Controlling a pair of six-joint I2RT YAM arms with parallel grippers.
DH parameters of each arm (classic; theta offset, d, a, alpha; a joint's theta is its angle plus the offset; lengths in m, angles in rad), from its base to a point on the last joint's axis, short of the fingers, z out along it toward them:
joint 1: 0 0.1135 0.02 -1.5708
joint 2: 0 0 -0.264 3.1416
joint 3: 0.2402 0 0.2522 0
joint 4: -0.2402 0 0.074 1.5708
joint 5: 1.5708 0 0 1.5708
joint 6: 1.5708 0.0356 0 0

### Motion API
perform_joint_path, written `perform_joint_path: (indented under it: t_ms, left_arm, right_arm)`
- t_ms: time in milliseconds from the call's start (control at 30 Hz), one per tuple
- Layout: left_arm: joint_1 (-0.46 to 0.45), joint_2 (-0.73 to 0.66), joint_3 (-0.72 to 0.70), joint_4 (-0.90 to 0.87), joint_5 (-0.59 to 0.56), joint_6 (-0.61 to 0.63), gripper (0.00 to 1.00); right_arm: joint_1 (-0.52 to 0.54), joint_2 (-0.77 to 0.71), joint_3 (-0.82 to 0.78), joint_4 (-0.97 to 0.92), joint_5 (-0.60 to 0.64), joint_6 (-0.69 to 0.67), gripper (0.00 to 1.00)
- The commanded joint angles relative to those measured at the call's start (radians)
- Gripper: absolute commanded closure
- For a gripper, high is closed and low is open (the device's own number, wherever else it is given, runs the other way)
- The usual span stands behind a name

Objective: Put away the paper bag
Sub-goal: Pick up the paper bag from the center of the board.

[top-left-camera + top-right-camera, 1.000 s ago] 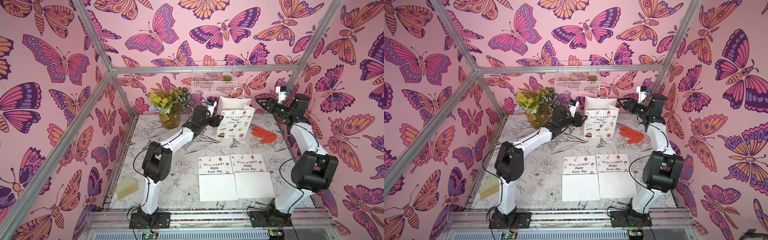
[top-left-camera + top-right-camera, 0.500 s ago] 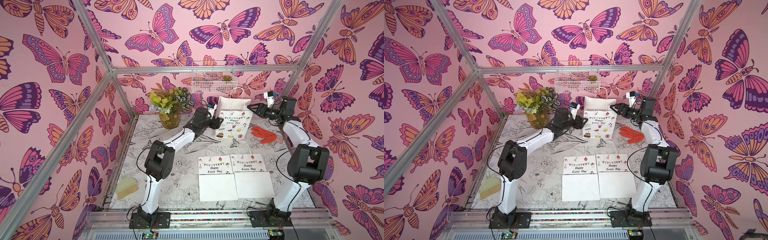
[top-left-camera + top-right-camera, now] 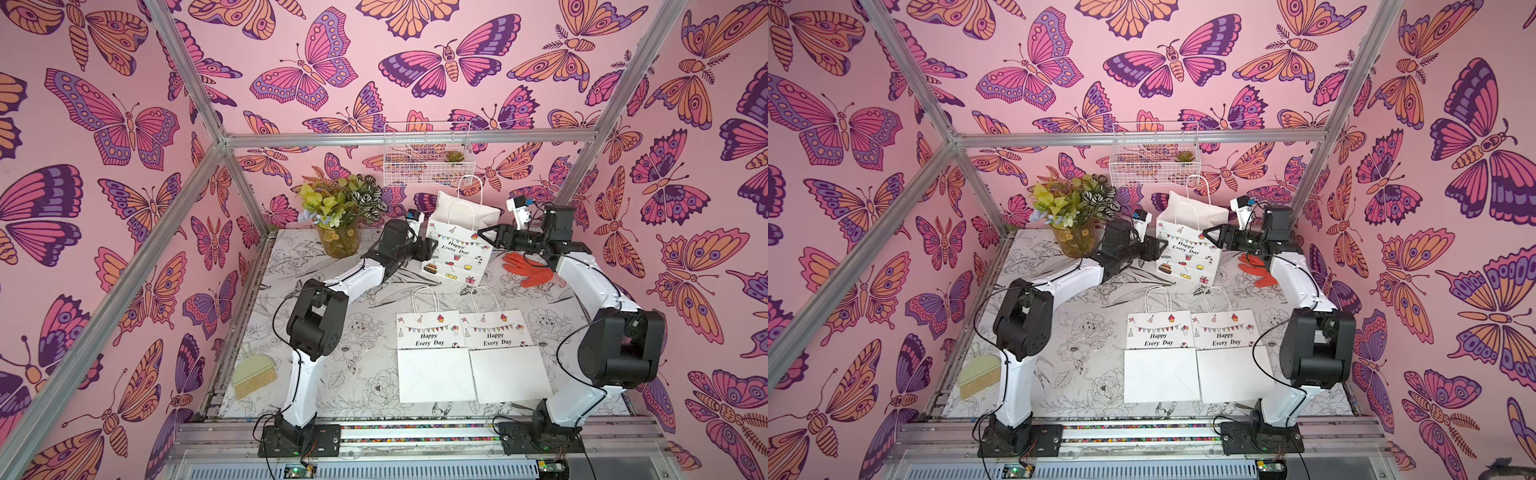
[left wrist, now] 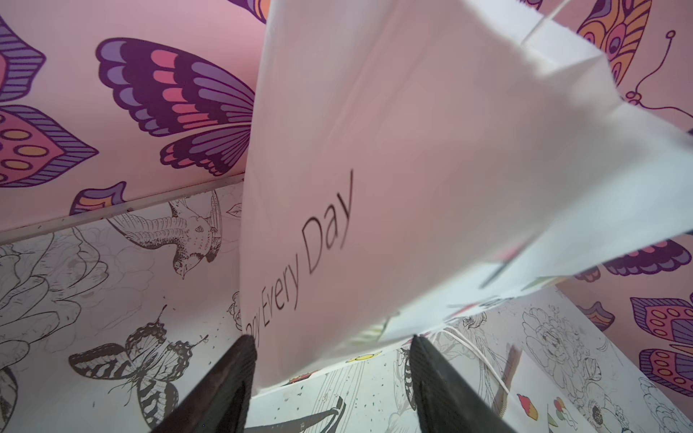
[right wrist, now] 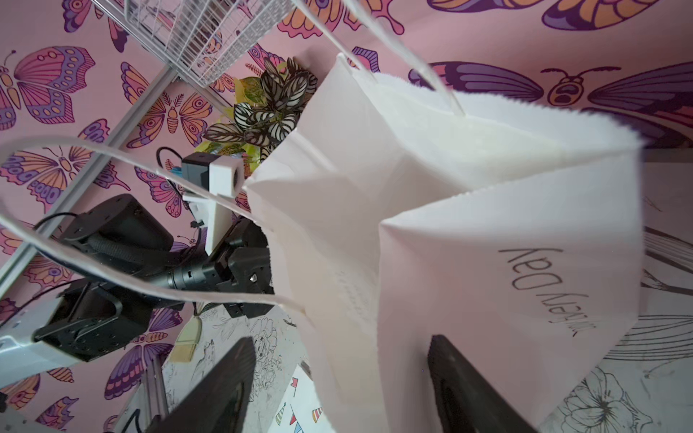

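The walls (image 3: pixel 124 124) are pink, covered with large butterflies in purple, magenta and orange, while the tabletop (image 3: pixel 365 332) is white with black line-drawn flowers, birds and butterflies. The standing paper bag (image 3: pixel 457 253) at 12 o'clock and the flat paper bags (image 3: pixel 434 374) at 6 o'clock are white with multicoloured bunting, party icons and black "Happy Every Day" lettering. At 2 o'clock lies an orange-red glove (image 3: pixel 528 268), at 8 o'clock a pale green brush (image 3: pixel 253 372) with tan bristles, and at 11 o'clock an amber vase (image 3: pixel 338 243) of yellow-green and dark white-striped leaves (image 3: pixel 332 199).

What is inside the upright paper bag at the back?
The upright paper bag is open-topped; only bare white inner walls show. Its bottom is hidden, so contents are unknown.
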Motion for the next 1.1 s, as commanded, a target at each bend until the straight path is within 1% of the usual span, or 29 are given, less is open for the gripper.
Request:
perform_joint_path:
  t_ms: [0, 200, 333, 400, 433, 467, 533, 600, 733, 900, 1067]
  left_arm:
    - [0.008, -0.035, -0.022, 0.032, 0.002, -0.019, 0.32]
    - [0.012, -0.044, -0.043, 0.036, 0.011, -0.025, 0.32]
    - [0.015, -0.044, -0.049, 0.039, 0.022, -0.030, 0.32]
    - [0.015, -0.043, -0.050, 0.039, 0.026, -0.032, 0.32]
    - [0.016, -0.043, -0.049, 0.041, 0.030, -0.034, 0.32]
    - [0.015, -0.047, -0.049, 0.042, 0.032, -0.036, 0.32]
    - [0.015, -0.053, -0.055, 0.043, 0.035, -0.039, 0.32]
    - [0.016, -0.070, -0.071, 0.047, 0.037, -0.042, 0.32]
    - [0.020, -0.127, -0.131, 0.078, 0.037, -0.058, 0.32]
    - [0.026, -0.228, -0.245, 0.125, 0.038, -0.088, 0.32]
    - [0.036, -0.369, -0.373, 0.141, 0.021, -0.100, 0.32]
  right_arm:
    - [0.021, -0.017, -0.012, -0.031, 0.087, -0.072, 0.29]
    - [0.064, -0.005, 0.012, -0.092, 0.180, -0.147, 0.32]
    - [0.069, -0.008, -0.006, -0.074, 0.215, -0.147, 0.33]
    - [0.071, -0.001, -0.006, -0.059, 0.217, -0.137, 0.36]
    - [0.070, 0.006, 0.000, -0.055, 0.246, -0.132, 0.37]
    - [0.071, 0.011, 0.009, -0.053, 0.251, -0.128, 0.40]
    - [0.076, 0.022, 0.024, -0.045, 0.264, -0.121, 0.52]
    - [0.079, 0.028, 0.037, -0.037, 0.282, -0.113, 0.66]
    - [0.085, 0.032, 0.053, -0.022, 0.283, -0.098, 0.77]
    - [0.090, 0.018, 0.054, -0.012, 0.272, -0.075, 0.99]
    - [0.091, -0.017, 0.096, -0.072, 0.239, -0.046, 1.00]
